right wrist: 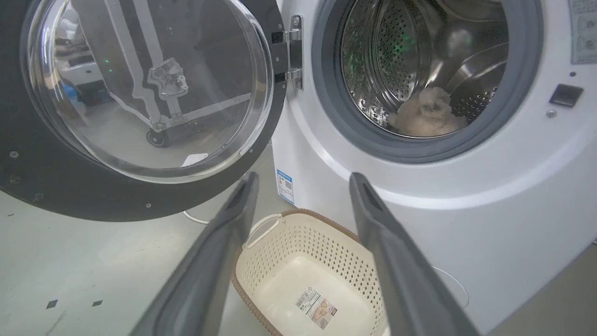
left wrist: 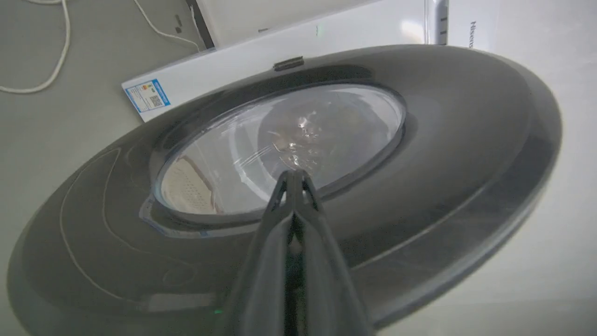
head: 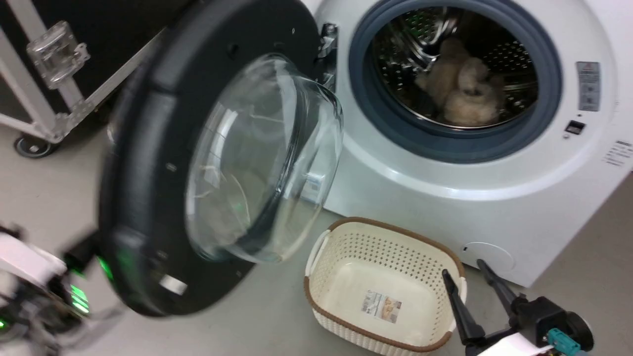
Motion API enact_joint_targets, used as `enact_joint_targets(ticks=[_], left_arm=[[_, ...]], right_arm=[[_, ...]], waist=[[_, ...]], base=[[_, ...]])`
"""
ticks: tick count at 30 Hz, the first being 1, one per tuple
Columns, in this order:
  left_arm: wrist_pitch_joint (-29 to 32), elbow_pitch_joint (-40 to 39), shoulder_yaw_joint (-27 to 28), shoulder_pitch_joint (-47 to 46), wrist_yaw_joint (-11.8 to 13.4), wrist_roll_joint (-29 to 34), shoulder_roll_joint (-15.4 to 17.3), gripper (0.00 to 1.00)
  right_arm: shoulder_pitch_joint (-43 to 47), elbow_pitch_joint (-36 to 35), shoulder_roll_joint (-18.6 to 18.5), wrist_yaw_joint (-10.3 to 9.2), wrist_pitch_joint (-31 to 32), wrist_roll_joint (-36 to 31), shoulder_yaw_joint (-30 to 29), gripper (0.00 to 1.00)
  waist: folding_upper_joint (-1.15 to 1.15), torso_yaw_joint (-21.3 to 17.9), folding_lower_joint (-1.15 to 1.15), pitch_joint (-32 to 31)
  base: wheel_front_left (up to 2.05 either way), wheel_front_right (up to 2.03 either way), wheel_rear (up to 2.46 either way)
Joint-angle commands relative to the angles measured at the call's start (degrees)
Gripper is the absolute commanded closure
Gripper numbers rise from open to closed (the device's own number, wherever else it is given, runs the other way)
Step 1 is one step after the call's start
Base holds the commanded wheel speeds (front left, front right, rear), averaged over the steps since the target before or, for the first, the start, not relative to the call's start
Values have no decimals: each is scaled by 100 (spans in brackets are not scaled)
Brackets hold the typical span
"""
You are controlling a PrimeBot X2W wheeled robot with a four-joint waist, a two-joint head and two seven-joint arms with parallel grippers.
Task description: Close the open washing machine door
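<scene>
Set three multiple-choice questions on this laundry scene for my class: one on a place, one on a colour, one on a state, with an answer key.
1. Where does the laundry basket stand?
A. On the floor in front of the washing machine
B. Inside the drum
C. On top of the machine

2. What colour is the basket's rim?
A. Green
B. Brown
C. Blue

3. How is the washing machine door?
A. Latched shut
B. Lying flat on the floor
C. Swung open on its hinge

Key: 1 A, the basket sits on the grey floor below the machine's front; 2 B, a brown band runs round its cream wall; 3 C, the door stands out to the side, clear of the machine's front.
</scene>
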Motion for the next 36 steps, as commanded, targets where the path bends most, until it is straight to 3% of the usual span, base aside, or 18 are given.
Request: enact_joint_targets(ticks=[1, 7, 12, 16, 24, 30, 36], left_arm=[[83, -171, -82, 241, -26, -58, -230, 100], [305, -1336, -476, 1095, 144, -283, -902, 100], [240, -1996, -1113, 1687, 295, -698, -1008, 100], [-574, -2201, -2151, 2074, 309, -1561, -1013, 100], [-1909, -1970, -3265, 1612, 115, -2309, -1015, 100], [-2871, -1486, -3544, 730, 45, -2337, -1015, 100], [-3797, -563, -3535, -408, 39, -2185, -1015, 100]], right_arm=[[60, -38, 19, 5, -25, -6, -51, 0], [93, -95, 43, 5, -25, -59, -312, 0], [76, -119, 44, 5, -25, -135, -437, 0], [-26, -153, 40, 5, -25, -168, -439, 0], [-203, -210, 52, 5, -25, -196, -342, 0], [-305, -269, 71, 5, -25, -139, -272, 0], [-419, -313, 80, 5, -25, -9, -115, 0]], waist=[[0, -95, 1, -64], [0, -466, 1, -98], [0, -970, 1, -6], [0, -1658, 1, 209], [0, -2838, 1, 746], [0, -3574, 1, 1142], [0, -3971, 1, 1475]], base=[[0, 0, 0], [0, 0, 0], [0, 0, 0], [0, 0, 0], [0, 0, 0], [0, 0, 0], [0, 0, 0]])
